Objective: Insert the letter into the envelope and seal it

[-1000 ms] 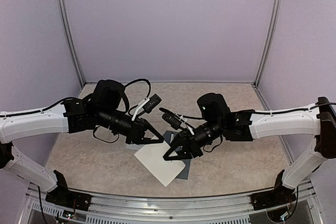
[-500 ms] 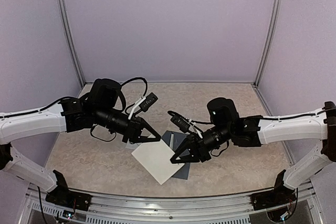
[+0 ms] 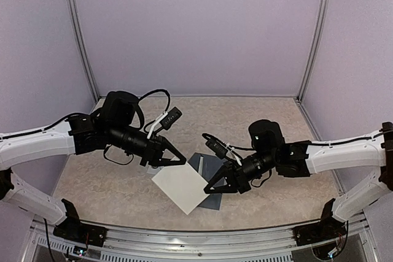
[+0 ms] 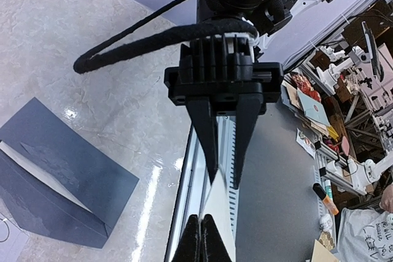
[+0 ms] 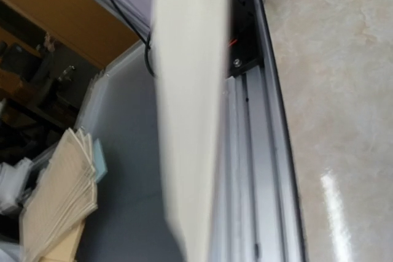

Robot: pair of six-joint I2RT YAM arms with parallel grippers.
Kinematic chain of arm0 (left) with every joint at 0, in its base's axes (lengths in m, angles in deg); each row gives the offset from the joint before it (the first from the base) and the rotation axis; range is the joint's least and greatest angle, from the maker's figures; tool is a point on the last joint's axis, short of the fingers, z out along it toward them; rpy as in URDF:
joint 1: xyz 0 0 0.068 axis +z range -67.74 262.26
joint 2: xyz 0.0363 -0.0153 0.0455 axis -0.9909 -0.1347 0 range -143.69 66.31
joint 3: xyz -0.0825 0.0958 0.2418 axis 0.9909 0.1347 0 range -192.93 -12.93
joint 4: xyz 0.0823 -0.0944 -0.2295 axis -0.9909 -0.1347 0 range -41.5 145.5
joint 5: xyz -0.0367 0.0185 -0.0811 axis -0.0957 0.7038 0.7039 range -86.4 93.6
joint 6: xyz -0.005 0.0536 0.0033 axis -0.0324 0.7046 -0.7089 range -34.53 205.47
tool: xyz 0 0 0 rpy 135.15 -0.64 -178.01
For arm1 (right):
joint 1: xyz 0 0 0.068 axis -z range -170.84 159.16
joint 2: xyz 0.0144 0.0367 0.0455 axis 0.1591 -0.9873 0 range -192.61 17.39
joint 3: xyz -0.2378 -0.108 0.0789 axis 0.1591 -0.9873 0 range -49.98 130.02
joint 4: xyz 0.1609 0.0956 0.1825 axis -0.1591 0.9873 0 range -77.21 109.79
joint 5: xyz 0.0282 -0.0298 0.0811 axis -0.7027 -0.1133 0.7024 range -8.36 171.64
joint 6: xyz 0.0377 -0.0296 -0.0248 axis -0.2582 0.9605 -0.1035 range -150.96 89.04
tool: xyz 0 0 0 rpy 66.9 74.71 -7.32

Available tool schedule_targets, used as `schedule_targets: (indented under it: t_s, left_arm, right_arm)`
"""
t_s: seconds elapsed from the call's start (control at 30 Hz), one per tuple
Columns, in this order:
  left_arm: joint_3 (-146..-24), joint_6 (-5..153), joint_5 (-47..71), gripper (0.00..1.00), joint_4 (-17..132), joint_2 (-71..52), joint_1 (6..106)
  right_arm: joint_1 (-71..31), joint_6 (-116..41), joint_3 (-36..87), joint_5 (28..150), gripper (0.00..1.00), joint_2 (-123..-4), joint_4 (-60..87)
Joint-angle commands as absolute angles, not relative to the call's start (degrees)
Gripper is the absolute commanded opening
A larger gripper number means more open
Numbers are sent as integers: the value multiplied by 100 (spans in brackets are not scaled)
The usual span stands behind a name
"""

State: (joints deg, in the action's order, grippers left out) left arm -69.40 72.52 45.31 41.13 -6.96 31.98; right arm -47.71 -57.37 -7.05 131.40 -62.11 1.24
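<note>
My left gripper point(image 3: 182, 162) is shut on the upper corner of the white letter point(image 3: 182, 189) and holds it tilted above the table. In the left wrist view its closed fingertips point(image 4: 201, 240) pinch the letter point(image 4: 220, 228), seen edge-on. My right gripper point(image 3: 210, 189) faces it at the letter's right edge. In the left wrist view it point(image 4: 224, 179) is open, and the letter's far tip sits just at the gap between the fingers. The dark slate envelope point(image 3: 201, 164) lies flat under the letter with its flap open point(image 4: 61, 176). The letter crosses the middle of the right wrist view as a blurred strip.
The table's aluminium front rail point(image 3: 184, 237) runs just beyond the letter and also shows in the right wrist view point(image 5: 258, 151). Purple walls and upright posts point(image 3: 80, 35) enclose the back and sides. Marbled tabletop point(image 3: 110, 188) lies around the envelope.
My right gripper has drawn back to the right and down, away from the letter's middle to its edge. My left gripper has shifted slightly left, still holding the letter.
</note>
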Motion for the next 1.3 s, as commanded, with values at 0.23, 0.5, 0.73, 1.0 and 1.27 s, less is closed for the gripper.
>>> schedule_targets:
  t_s: [0.23, 0.5, 0.73, 1.0, 1.27]
  left_arm:
    - [-7032, 7240, 4601, 0, 4320, -761, 2853]
    - [-7006, 7074, 4521, 0, 4557, -898, 2801]
    - [-6620, 6921, 4422, 32, 4407, -675, 2990]
    - [-6224, 6711, 4350, 0, 4504, -199, 3192]
    - [-6112, 6526, 4038, 57, 4707, 3, 3272]
  right_arm:
    - [-4731, -5711, -231, 12727, 67, -6277, -320]
    - [-4892, -5809, 156, 12999, 0, -6856, -853]
    - [-4702, -5878, -303, 12225, 0, -6173, -821]
    - [-4541, -5928, -574, 12084, 0, -5817, -690]
    - [-4473, -6120, -791, 11519, 0, -5517, -1055]
